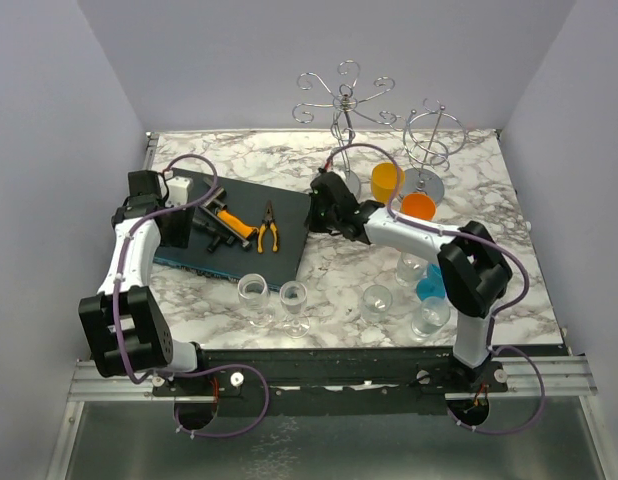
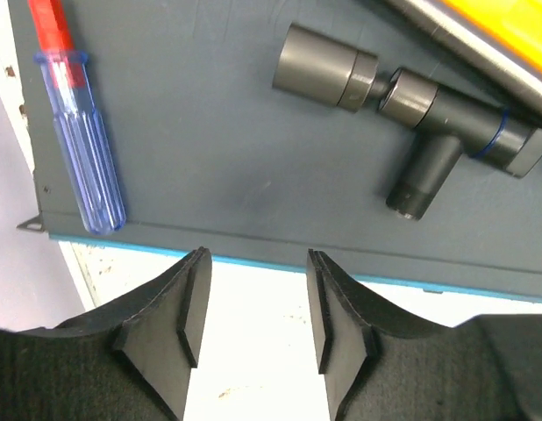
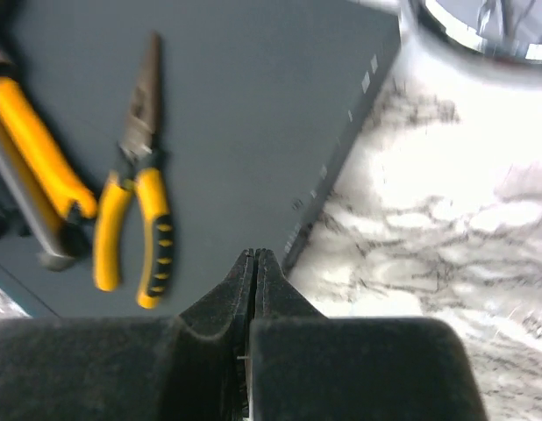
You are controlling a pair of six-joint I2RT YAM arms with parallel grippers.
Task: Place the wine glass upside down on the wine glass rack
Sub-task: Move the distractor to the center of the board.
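plainly, the task looks to be at its very start. the wine glass (image 1: 293,300) stands upright on the marble table (image 1: 339,265) near the front edge. it sits just right of another clear glass (image 1: 253,292), with more glasses further right. it is well apart from the wine glass rack (image 1: 342,100), which stands at the far centre. the rack's curled wire arms are bare, and nothing hangs from them.

neither arm holds anything. the left gripper (image 2: 258,281) hovers over the left edge of the dark mat (image 2: 218,132), its jaws partly apart with nothing between them. a blue-handled screwdriver (image 2: 78,140) and a grey fitting (image 2: 411,114) lie on the mat beyond it. the right gripper (image 3: 255,263) is pressed fully closed and empty. it hangs over the right edge of the mat beside the yellow pliers (image 3: 135,202), roughly between the glasses and the rack.

so, as i judge it, every step is left. an arm has to open and come to the glass, take it, lift it, turn it bowl-down, carry it to the far side and hang its foot on one of the wire arms.
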